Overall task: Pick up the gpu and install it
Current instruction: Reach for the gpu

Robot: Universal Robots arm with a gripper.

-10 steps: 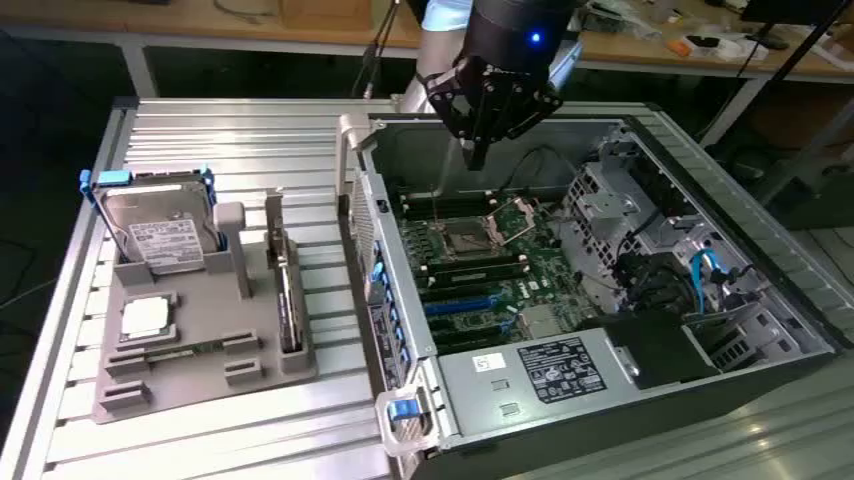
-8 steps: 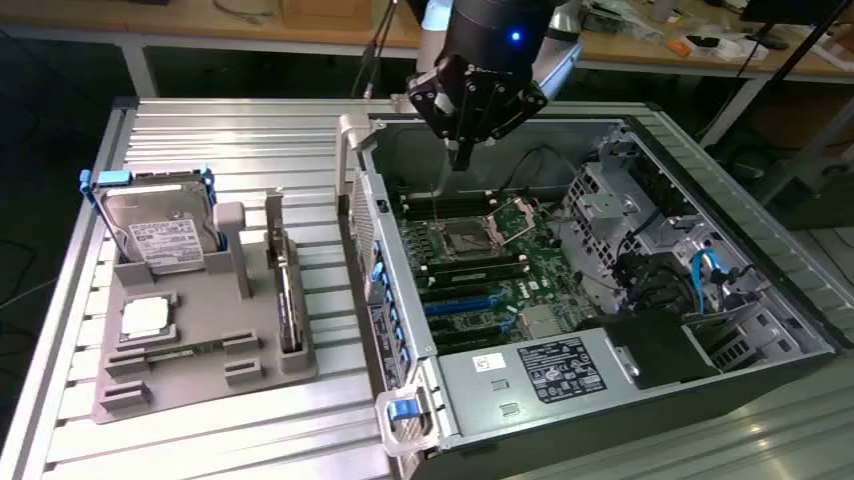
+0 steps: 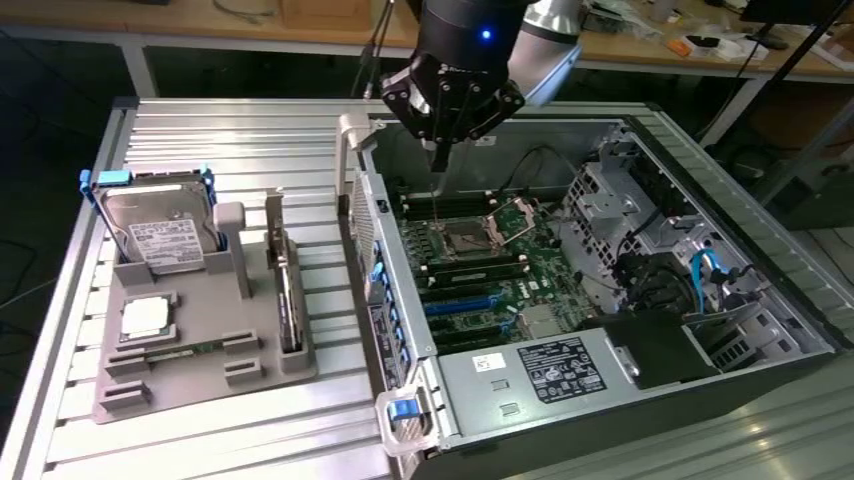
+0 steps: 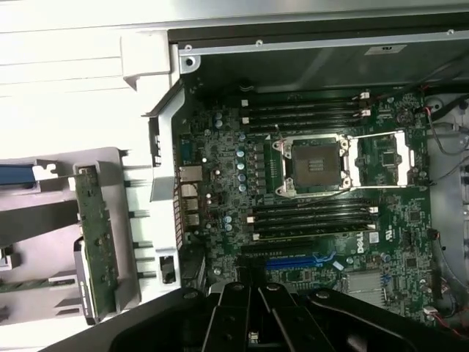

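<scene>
The gpu [image 3: 282, 285] is a thin dark card standing on edge in a slot of the grey holder [image 3: 200, 375], on the exterior view's left of the open computer case [image 3: 667, 330]. In the wrist view the gpu [image 4: 95, 238] shows a green component face. My gripper [image 3: 438, 165] hangs above the far end of the motherboard [image 3: 487, 255], inside the case opening and well apart from the gpu. Its black fingers [image 4: 233, 312] are shut together with nothing between them. Memory slots lie beneath them.
The holder also carries a silver hard drive [image 3: 160, 235] in a blue frame, a processor chip [image 3: 144, 315] and a green memory stick [image 3: 187, 350]. The case wall [image 3: 367, 230] stands between holder and motherboard. The CPU socket [image 4: 315, 165] is open. Cables and drive bays [image 3: 667, 260] fill the case's far side.
</scene>
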